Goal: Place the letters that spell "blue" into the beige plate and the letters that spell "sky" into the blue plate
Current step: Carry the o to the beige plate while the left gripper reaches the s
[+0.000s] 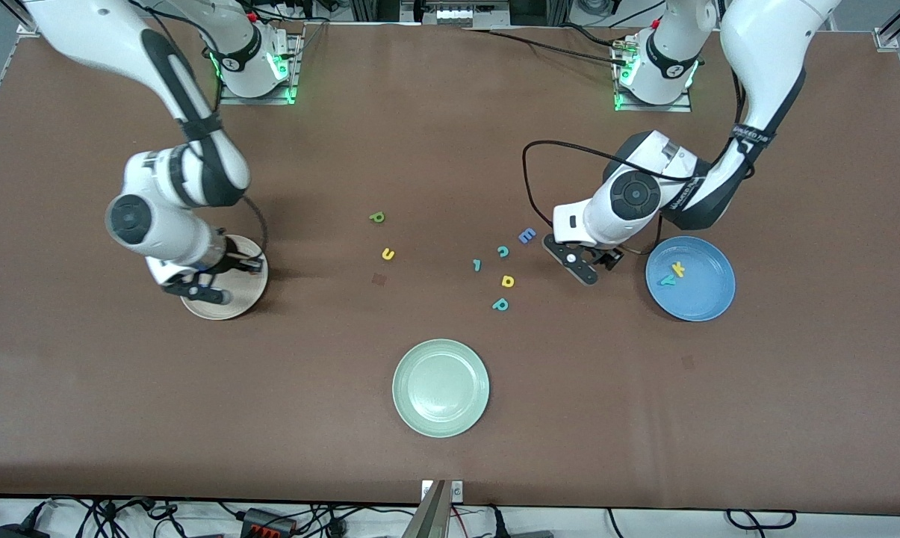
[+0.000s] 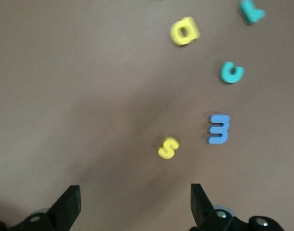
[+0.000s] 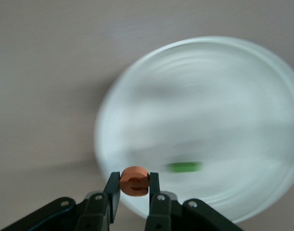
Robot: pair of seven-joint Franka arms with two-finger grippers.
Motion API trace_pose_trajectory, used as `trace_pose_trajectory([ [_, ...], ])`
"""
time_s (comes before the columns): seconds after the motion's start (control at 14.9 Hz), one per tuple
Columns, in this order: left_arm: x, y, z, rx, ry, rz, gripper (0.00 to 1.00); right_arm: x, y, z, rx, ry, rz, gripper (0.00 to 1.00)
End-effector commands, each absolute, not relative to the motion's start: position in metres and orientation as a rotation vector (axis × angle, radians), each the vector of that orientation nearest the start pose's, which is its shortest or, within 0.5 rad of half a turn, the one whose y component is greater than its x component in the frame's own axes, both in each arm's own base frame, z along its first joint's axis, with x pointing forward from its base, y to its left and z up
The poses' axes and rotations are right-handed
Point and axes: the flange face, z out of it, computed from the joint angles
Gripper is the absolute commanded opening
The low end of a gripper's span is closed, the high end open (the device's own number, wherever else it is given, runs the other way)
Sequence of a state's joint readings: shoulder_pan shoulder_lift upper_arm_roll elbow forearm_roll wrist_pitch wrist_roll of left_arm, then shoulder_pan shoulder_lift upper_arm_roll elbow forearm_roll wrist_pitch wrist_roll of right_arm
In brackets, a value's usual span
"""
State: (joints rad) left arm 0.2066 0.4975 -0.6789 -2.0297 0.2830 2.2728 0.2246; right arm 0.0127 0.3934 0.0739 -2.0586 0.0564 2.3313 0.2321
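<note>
My right gripper (image 3: 134,182) is shut on the orange e (image 3: 134,179), just above the rim of the beige plate (image 3: 209,96). A thin green bar (image 3: 184,167) lies in that plate. In the front view the right gripper (image 1: 196,288) hangs over the beige plate (image 1: 244,299). My left gripper (image 2: 134,190) is open over bare table, with the yellow s (image 2: 168,147) a little ahead of its fingers. The left gripper (image 1: 588,265) is beside the blue plate (image 1: 707,299), which holds the yellow k (image 1: 677,267) and teal y (image 1: 666,281). The light green letter (image 1: 376,217) and yellow u (image 1: 388,254) lie mid-table.
A blue E (image 1: 526,236), a teal c (image 1: 503,251), a small teal letter (image 1: 477,264), a yellow d-like letter (image 1: 507,281) and a teal p (image 1: 500,304) lie loose near the left gripper. A pale green plate (image 1: 441,387) sits nearer the front camera.
</note>
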Motion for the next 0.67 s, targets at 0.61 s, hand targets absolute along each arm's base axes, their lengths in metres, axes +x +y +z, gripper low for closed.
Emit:
trace_pose_trajectory([
  [0.61,0.497,-0.288,0.181,-2.375,1.946,0.089,0.74,0.579,-0.012,0.199,-3.160,0.124,0.276,0.25],
])
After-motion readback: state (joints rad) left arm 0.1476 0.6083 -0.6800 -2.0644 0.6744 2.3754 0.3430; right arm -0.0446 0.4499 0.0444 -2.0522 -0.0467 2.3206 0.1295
